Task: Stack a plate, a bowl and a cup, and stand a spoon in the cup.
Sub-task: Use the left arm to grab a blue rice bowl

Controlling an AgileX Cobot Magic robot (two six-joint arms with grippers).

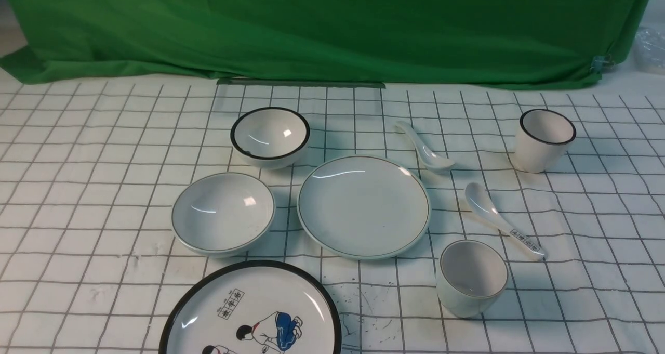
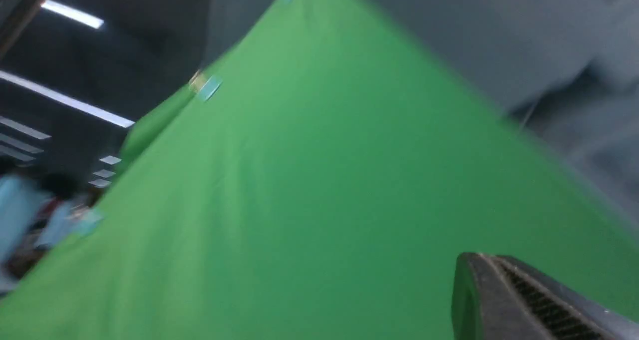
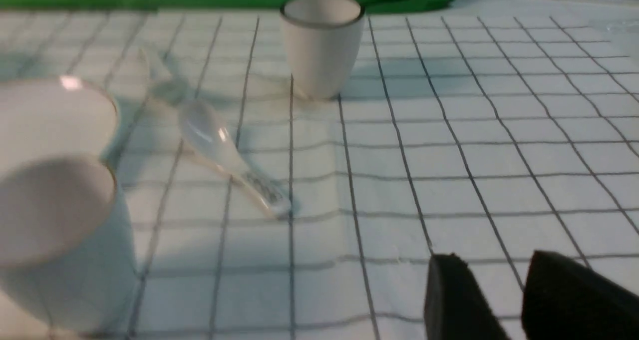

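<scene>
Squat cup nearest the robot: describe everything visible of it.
The cup is squat, rounded and handleless, pale grey-green with a thin dark rim line, seemingly glazed ceramic. It stands upright and empty on the checked cloth, near the plain plate and the labelled spoon but touching neither.

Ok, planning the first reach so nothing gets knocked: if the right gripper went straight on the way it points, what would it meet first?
Probably nothing standing: ahead of the right gripper lies only bare checked cloth; the tall white cup stands off that line. Depth is unclear.
</scene>
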